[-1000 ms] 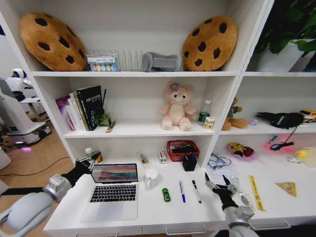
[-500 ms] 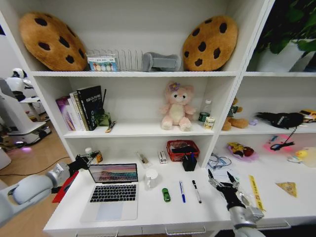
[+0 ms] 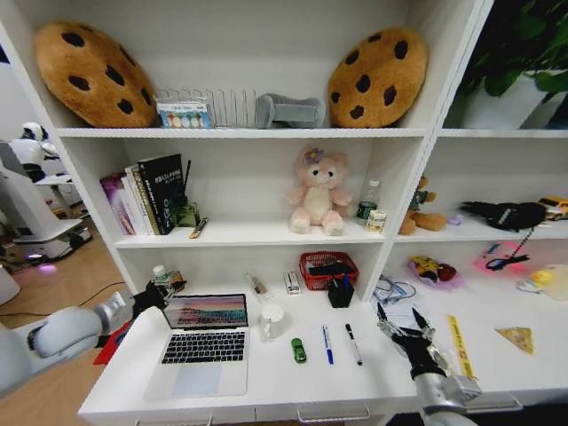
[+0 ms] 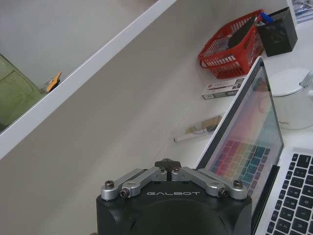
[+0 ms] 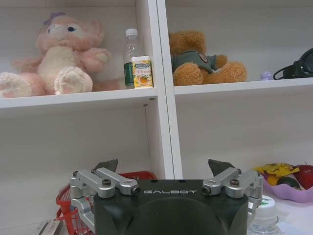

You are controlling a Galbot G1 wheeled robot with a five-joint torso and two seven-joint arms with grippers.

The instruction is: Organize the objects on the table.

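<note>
On the white table [image 3: 266,383] an open silver laptop [image 3: 200,344] sits front left, its screen [image 4: 249,147] close beside my left gripper [image 4: 167,164]. That gripper [image 3: 153,293] is shut with nothing in it, hovering at the laptop's back left corner near a small green-topped can [image 3: 161,274]. To the laptop's right lie a tiny green toy car [image 3: 299,350], a blue pen [image 3: 327,343] and a black pen [image 3: 353,343]. My right gripper [image 3: 401,321] stands open and empty just right of the black pen, with its fingertips [image 5: 107,165] spread wide apart.
A white mug [image 3: 272,320] stands beside the laptop. A red basket [image 3: 327,269], a black pen holder [image 3: 340,292], a small box [image 4: 222,88] and a brush [image 4: 198,130] line the table's back. A red flat thing [image 3: 110,343] shows under my left arm. Shelves above hold books and plush toys.
My left arm has moved slightly forward and to the right, with its gripper staying near the laptop's back corner. The right gripper has drifted slightly right and toward the table's front.
</note>
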